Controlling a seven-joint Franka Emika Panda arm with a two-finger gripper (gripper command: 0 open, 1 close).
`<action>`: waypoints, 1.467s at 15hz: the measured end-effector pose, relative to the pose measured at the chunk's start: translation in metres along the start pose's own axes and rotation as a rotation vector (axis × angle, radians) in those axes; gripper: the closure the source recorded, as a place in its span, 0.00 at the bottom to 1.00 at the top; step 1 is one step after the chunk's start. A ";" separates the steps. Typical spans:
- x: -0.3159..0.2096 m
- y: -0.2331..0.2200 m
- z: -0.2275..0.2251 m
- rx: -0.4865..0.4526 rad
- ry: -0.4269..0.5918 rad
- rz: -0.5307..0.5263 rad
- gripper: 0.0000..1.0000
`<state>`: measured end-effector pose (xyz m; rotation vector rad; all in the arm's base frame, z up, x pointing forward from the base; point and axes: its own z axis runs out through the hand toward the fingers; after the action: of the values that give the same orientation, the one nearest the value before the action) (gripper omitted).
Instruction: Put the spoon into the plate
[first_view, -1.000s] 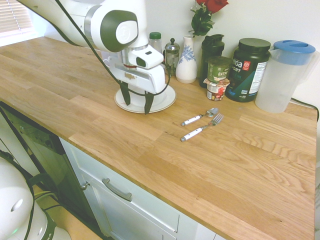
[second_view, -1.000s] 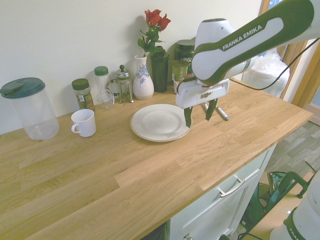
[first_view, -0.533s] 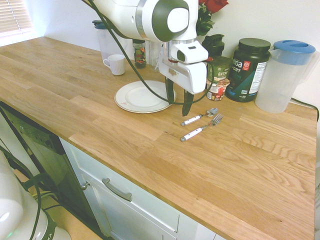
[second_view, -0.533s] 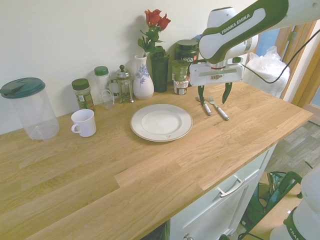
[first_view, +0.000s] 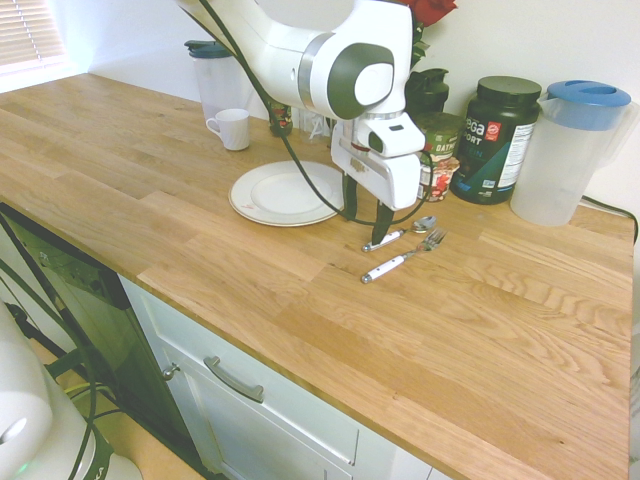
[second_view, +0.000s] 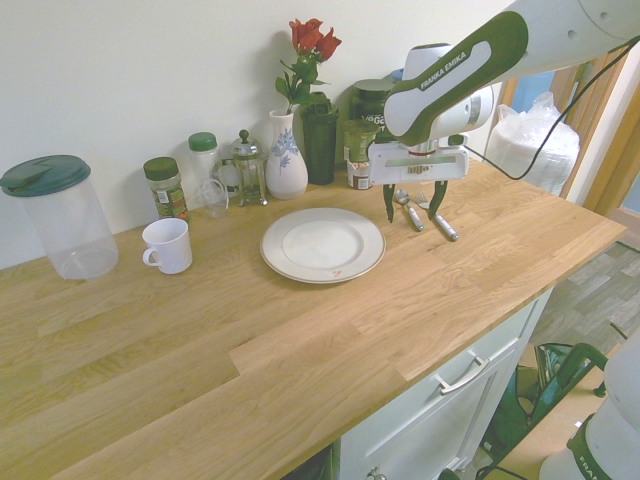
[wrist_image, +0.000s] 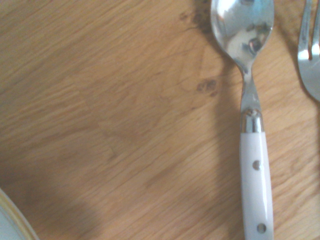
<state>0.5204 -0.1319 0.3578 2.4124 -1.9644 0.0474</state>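
The spoon (first_view: 398, 236), with a white handle and a shiny bowl, lies on the wooden counter to the right of the plate (first_view: 262, 204). It shows close up in the wrist view as the spoon (wrist_image: 253, 155). My gripper (first_view: 366, 217) hangs open just above the spoon's handle end, and nothing is held. From the other side, the gripper (second_view: 413, 205) has one finger on each side of the spoon (second_view: 412, 216). The round white plate (second_view: 278, 258) is empty, and only its edge (wrist_image: 9, 224) shows in the wrist view.
A white-handled fork (first_view: 404, 259) lies right beside the spoon, also seen as the fork (wrist_image: 310, 55). Behind stand a yoghurt pot (first_view: 434, 178), a dark tub (first_view: 495, 140), a pitcher (first_view: 568, 150), a vase (second_view: 286, 155) and a mug (second_view: 168, 245).
The gripper has swung from above the plate across to the spoon and come down lower over its handle. It has stayed open throughout. Spoon, fork and plate have not moved.
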 end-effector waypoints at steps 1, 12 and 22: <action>0.004 -0.002 0.002 0.001 -0.004 -0.001 1.00; 0.017 -0.016 0.022 0.008 -0.013 -0.041 1.00; 0.013 -0.020 0.022 0.014 -0.014 -0.054 1.00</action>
<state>0.5432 -0.1414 0.3359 2.4798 -1.9097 0.0424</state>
